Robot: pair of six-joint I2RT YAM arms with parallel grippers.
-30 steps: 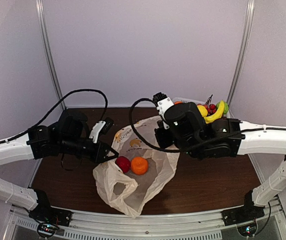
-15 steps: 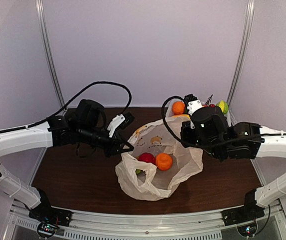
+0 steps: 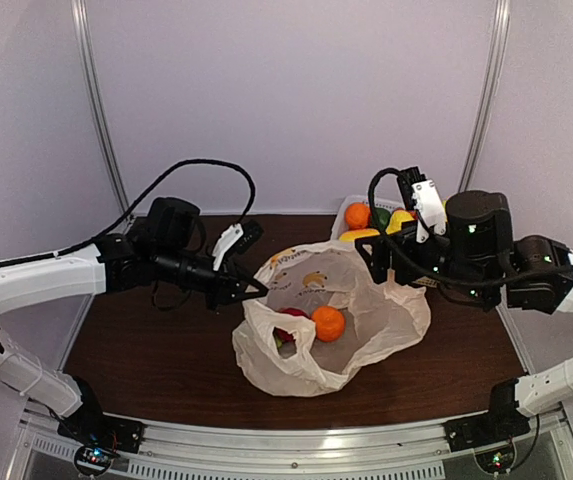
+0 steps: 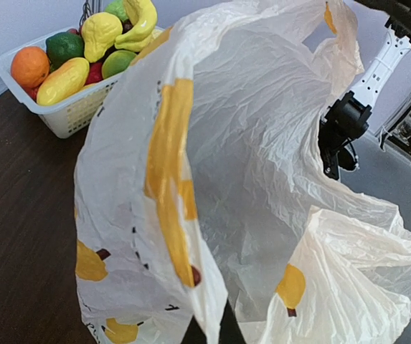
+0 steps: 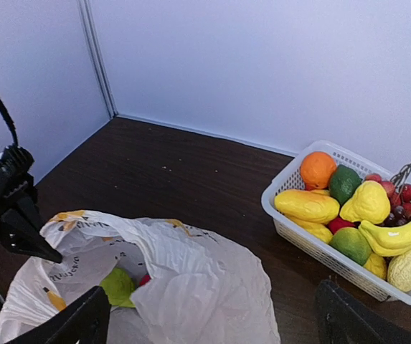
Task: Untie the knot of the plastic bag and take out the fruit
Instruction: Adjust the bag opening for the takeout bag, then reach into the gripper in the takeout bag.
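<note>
The plastic bag [image 3: 371, 320] lies on the table with its mouth wide open; no knot shows. Inside it are fruit: an orange one [image 3: 328, 322], a red one [image 3: 291, 317] and a light green one [image 5: 117, 285]. My left gripper [image 3: 253, 290] is shut on the bag's left rim and holds it up; in the left wrist view the cream plastic [image 4: 262, 165] fills the frame and the gripper [image 4: 206, 331] pinches an edge. My right gripper [image 5: 212, 299] is open above the bag's right side, with nothing between its fingers [image 5: 90, 315]. In the top view it [image 3: 374, 262] hovers by the bag's far right edge.
A white lattice basket [image 5: 291, 218] full of fruit stands at the back right, close behind my right arm; it also shows in the top view as the basket [image 3: 350, 206] and in the left wrist view as the basket [image 4: 69, 115]. Walls close the table at the back and sides.
My right gripper has opened, let go of the bag's right rim and drawn back to the right. That side of the bag has slumped. The left gripper keeps its hold.
</note>
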